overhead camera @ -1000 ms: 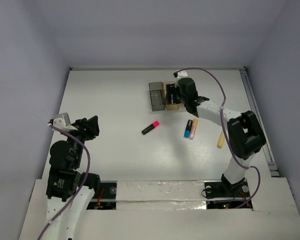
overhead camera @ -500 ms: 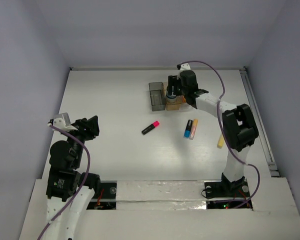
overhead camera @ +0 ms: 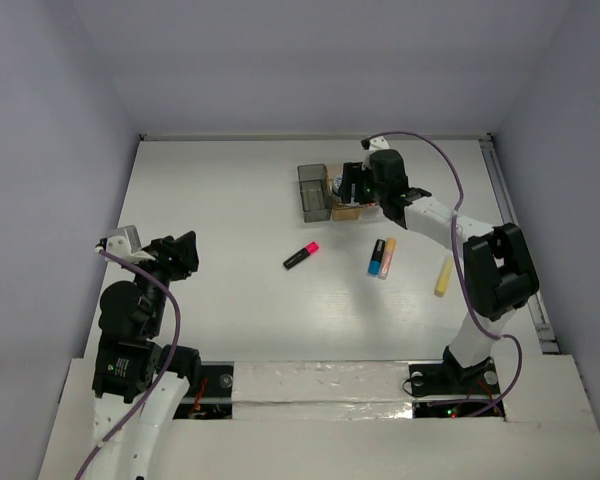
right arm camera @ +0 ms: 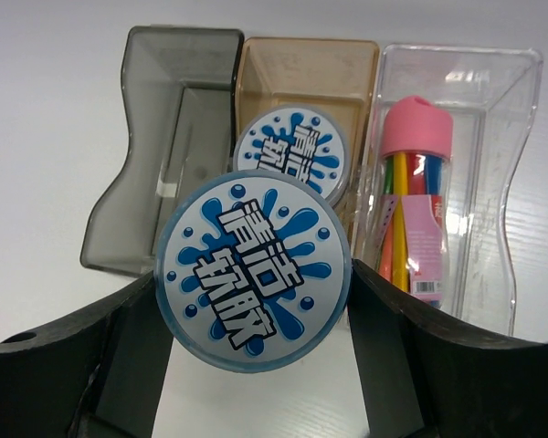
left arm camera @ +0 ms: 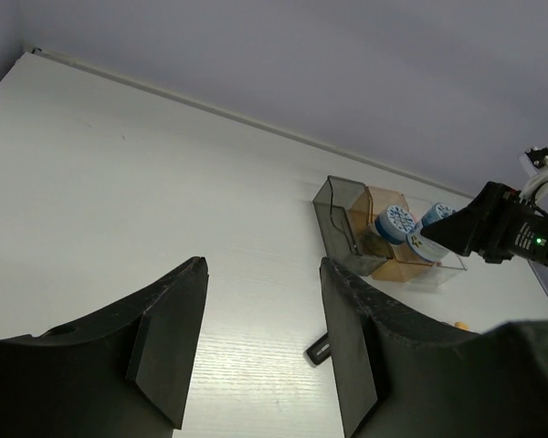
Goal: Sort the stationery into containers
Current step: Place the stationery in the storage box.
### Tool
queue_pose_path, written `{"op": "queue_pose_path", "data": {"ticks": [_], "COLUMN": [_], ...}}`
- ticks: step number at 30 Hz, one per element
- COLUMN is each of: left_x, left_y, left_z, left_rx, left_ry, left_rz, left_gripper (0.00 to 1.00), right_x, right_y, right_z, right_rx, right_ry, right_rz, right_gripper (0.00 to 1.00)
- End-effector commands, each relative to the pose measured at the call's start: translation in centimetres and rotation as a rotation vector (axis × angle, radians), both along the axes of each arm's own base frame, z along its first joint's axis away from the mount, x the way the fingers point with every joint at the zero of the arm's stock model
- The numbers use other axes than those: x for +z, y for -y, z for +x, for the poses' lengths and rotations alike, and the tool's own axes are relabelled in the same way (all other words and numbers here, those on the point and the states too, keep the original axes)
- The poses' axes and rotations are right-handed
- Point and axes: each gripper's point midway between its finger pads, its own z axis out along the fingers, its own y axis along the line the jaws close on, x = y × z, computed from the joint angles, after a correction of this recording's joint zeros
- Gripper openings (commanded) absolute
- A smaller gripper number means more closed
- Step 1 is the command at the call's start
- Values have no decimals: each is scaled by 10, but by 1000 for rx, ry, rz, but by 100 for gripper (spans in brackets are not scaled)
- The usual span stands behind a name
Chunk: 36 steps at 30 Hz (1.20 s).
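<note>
In the right wrist view the nearer disc [right arm camera: 253,271] covers the lower edge of the second disc [right arm camera: 292,151] and the amber bin's [right arm camera: 306,57] near wall. From the left wrist, one finger [left arm camera: 352,356] of the left gripper [left arm camera: 260,356] hides most of the dark highlighter [left arm camera: 317,351]

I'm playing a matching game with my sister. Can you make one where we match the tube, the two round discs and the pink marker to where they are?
Things:
1. tube
2. front disc
3. back disc
4. pink marker

Places:
A. in the brown bin
B. on the table
C. in the right end effector
D. in the clear bin

Pairs: 1-D, 2-C, 3-A, 4-B
</note>
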Motion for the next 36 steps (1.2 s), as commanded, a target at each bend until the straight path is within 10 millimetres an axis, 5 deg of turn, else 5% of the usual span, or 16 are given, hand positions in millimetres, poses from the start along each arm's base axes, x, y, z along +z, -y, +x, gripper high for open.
{"op": "queue_pose_path", "data": {"ticks": [1,8,15,27,32,36], "left_x": [11,13,13,14,13,13], "left_y": [0,-2,-1,-1,-1,-1], "left_z": [4,2,1,1,1,2], "left_rx": [3,8,6,6,6,3], "left_ry": [41,49,50,52,49,50], "left_rz": [4,1,1,-1,0,0], "left_gripper": [49,49,49,49,49,49], "right_x": [21,1,12,-13,-19,-6], "right_y": [-10,-17,-22,-3,2,-3], "right_z": [-5,5,27,55,51,41], "right_rx": [56,74,45,-113,-138,-101], "right_ry": [25,-47,-9,37,78,99], "right_rz": [40,9,20,-25,1,40], "right_gripper": [43,43,43,44,53,75]}}
